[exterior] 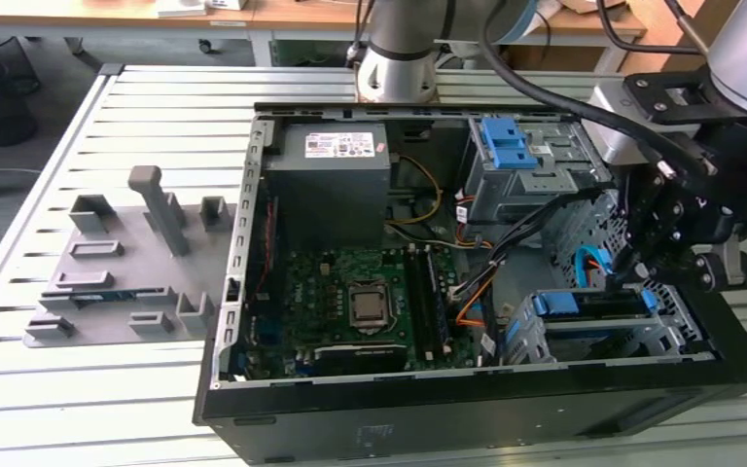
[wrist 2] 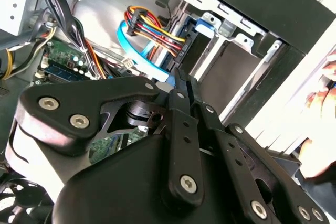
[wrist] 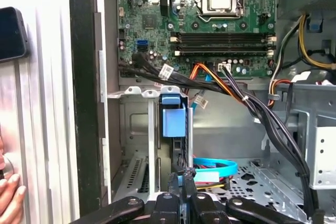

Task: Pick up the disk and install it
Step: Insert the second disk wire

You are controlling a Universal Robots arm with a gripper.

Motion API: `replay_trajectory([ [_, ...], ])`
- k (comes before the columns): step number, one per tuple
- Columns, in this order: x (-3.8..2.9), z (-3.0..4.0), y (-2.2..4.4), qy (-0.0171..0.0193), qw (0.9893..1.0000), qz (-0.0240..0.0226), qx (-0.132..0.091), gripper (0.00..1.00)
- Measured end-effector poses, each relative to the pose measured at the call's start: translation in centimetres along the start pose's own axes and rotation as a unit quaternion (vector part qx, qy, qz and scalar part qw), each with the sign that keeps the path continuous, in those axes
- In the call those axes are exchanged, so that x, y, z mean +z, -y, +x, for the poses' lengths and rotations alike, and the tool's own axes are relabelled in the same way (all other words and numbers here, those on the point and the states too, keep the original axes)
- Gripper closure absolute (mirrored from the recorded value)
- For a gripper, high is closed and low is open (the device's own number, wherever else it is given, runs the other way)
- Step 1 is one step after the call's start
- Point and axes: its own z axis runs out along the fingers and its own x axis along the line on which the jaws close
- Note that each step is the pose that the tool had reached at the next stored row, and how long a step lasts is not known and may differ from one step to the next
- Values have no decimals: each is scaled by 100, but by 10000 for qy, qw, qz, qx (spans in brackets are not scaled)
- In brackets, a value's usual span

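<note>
The disk (exterior: pixel 590 304) stands on edge in the lower drive cage of the open computer case, at the exterior view's right. Its blue carrier bracket (wrist: pixel 174 118) faces the motherboard, and the dark body runs back toward my gripper (wrist: pixel 182 178). My gripper (exterior: pixel 636 275) hangs just above the cage's rear end, fingers pressed together and shut with nothing between them. In the second wrist view the fingertips (wrist 2: pixel 181 80) point at the disk's rear edge (wrist 2: pixel 188 51), beside a multicoloured power plug (wrist 2: pixel 152 24) and a blue data cable (wrist 2: pixel 137 51). Whether they touch the disk I cannot tell.
A grey power-supply box (exterior: pixel 335 185), an upper drive cage with blue latches (exterior: pixel 516 146) and the motherboard (exterior: pixel 361 302) share the case. Black cable bundles (wrist: pixel 262 114) cross beside the cage. A grey fixture plate (exterior: pixel 121 263) lies on the slatted table. A person's hand (wrist: pixel 8 195) rests outside the case wall.
</note>
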Motion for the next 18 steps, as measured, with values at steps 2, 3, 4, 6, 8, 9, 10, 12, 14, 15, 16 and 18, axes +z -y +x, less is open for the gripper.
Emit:
replay_trajectory([
  [2, 21, 18, -22, 2, 10000, -4, -4, 82],
  [3, 35, 21, -36, 1, 10000, -4, -7, 82],
  [4, 46, 22, -45, 1, 10000, -4, -7, 82],
  [6, 52, 22, -59, 1, 10000, -5, -8, 81],
  [8, 51, 23, -70, 13, 10000, -5, -7, 81],
  [9, 51, 22, -73, 23, 10000, -5, -6, 75],
  [10, 52, 22, -76, 30, 10000, -5, -6, 75],
  [12, 55, 22, -79, 32, 10000, -5, -6, 75],
  [14, 66, 23, -81, 33, 10000, -5, -5, 75],
  [15, 76, 23, -82, 33, 10000, -5, -5, 75],
  [16, 86, 23, -82, 32, 10000, -6, -5, 75],
  [18, 112, 24, -85, 33, 10000, -5, -5, 75],
])
